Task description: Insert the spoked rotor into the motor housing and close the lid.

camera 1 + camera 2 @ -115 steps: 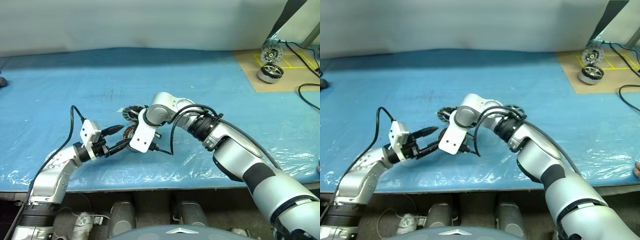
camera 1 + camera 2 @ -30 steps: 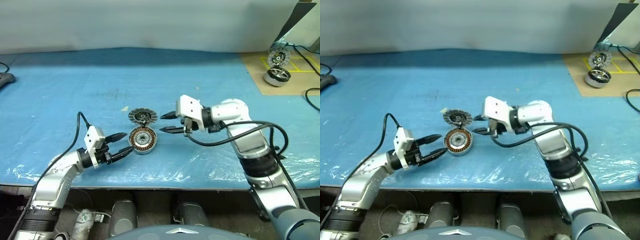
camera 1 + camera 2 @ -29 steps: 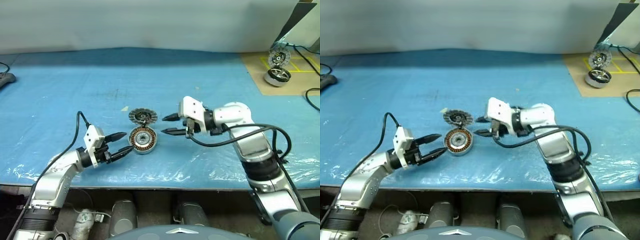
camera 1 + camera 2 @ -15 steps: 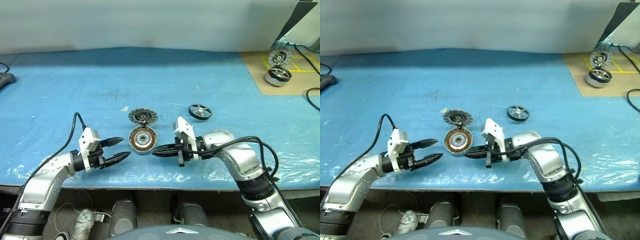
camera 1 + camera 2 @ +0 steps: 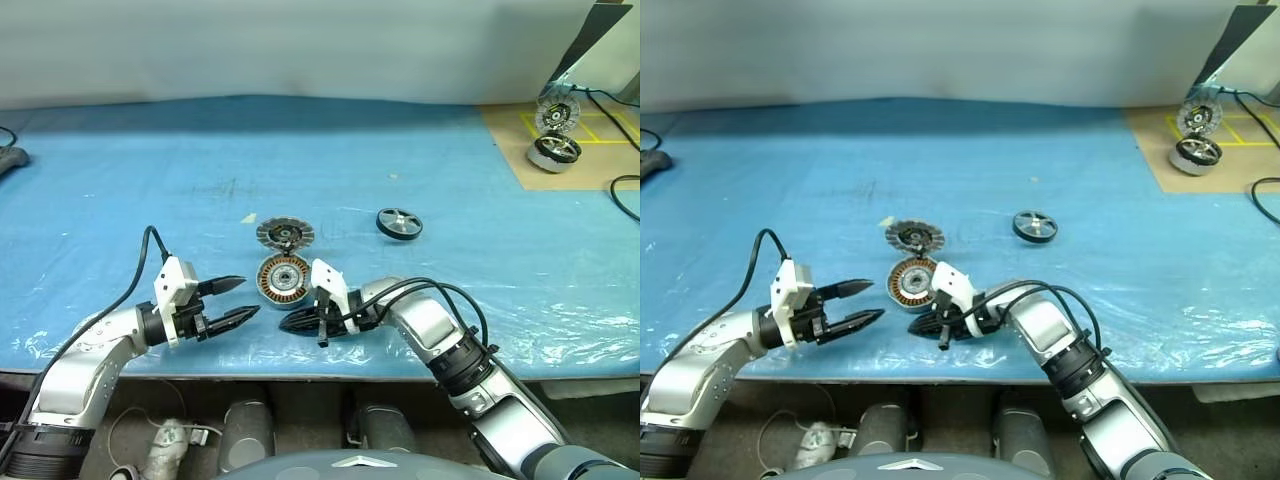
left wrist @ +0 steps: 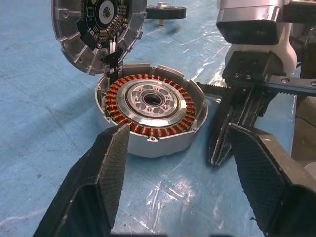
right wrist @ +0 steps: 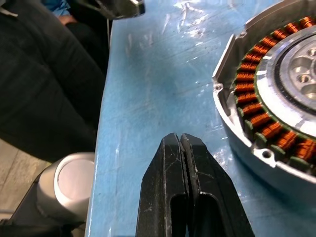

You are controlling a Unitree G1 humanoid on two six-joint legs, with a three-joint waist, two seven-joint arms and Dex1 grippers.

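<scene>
Your left pincer (image 5: pixel 236 301) hovers low with its two black fingers spread apart, pointing inward toward your right arm. Your right pincer (image 5: pixel 287 321) reaches low across toward it, fingers pressed together, gripping nothing.

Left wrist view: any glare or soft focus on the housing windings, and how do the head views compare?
Left wrist view: the motor housing has sharp copper windings and only mild sheen on its centre plate, while the left pincer fingers are soft in the foreground. Left eye view: even light, with glare patches on the blue plastic sheet near the front edge.
</scene>
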